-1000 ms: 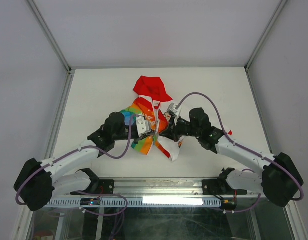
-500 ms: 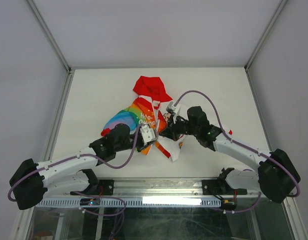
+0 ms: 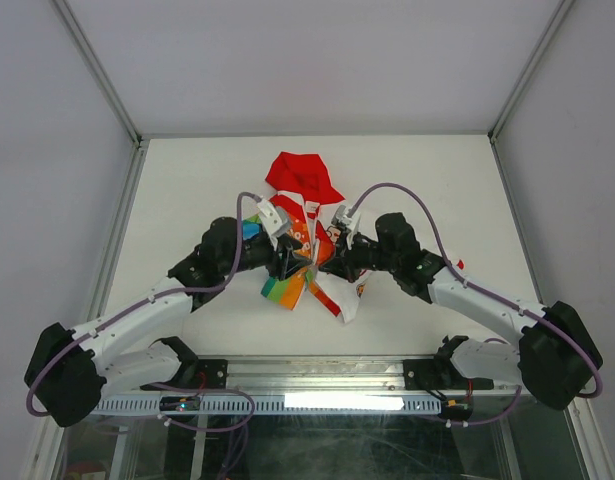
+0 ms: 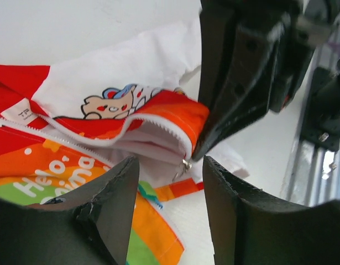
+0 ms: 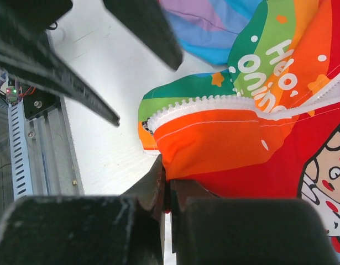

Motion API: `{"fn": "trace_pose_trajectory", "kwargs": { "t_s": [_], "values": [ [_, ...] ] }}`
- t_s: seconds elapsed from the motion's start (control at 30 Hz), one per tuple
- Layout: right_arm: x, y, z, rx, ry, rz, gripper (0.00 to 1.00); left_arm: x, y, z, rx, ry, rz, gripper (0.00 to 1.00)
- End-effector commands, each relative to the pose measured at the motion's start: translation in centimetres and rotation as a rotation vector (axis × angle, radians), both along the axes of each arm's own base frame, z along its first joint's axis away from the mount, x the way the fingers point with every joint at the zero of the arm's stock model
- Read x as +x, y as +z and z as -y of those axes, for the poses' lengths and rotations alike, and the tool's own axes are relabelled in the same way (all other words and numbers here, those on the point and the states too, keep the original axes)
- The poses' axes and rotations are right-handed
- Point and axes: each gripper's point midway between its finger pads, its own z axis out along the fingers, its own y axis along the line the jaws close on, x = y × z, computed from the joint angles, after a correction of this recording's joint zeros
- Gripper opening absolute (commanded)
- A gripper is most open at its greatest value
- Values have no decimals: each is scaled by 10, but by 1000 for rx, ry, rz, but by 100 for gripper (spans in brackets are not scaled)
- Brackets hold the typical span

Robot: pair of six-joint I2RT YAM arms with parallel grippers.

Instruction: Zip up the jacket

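Note:
The small jacket [image 3: 299,215] lies at the table's middle, red hood at the far end, rainbow panel and white panel nearer. My right gripper [image 3: 321,268] is shut on the jacket's orange bottom hem [image 5: 214,141] beside the zipper teeth [image 5: 203,103]. My left gripper [image 3: 287,262] is open and empty, its fingers either side of the metal zipper pull [image 4: 186,164], not touching it. In the left wrist view the right gripper's fingers [image 4: 236,88] pinch the orange hem corner [image 4: 183,110] just above the pull. The zipper [image 4: 76,138] stands open.
White walls [image 3: 117,210] enclose the table on three sides. A metal rail with the arm bases [image 3: 317,385] runs along the near edge. A white panel [image 3: 342,298] lies spread toward the front.
My left gripper has stayed near the jacket's hem, its wrist turned. The right gripper has stayed shut on the hem.

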Motion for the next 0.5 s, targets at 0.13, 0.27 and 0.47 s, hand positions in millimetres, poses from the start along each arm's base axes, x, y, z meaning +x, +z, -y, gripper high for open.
{"fn": "trace_pose_trajectory", "kwargs": {
  "t_s": [0.13,0.27,0.47],
  "values": [
    [-1,21,-6,49,60,84,0,-3,51,30,-177,-180,-198,50],
    [-2,20,-6,51,69,83,0,0,46,36,-175,-203,-257,47],
    [-4,20,-6,58,74,86,0,-2,40,38,-179,-222,-300,36]
  ]
}}
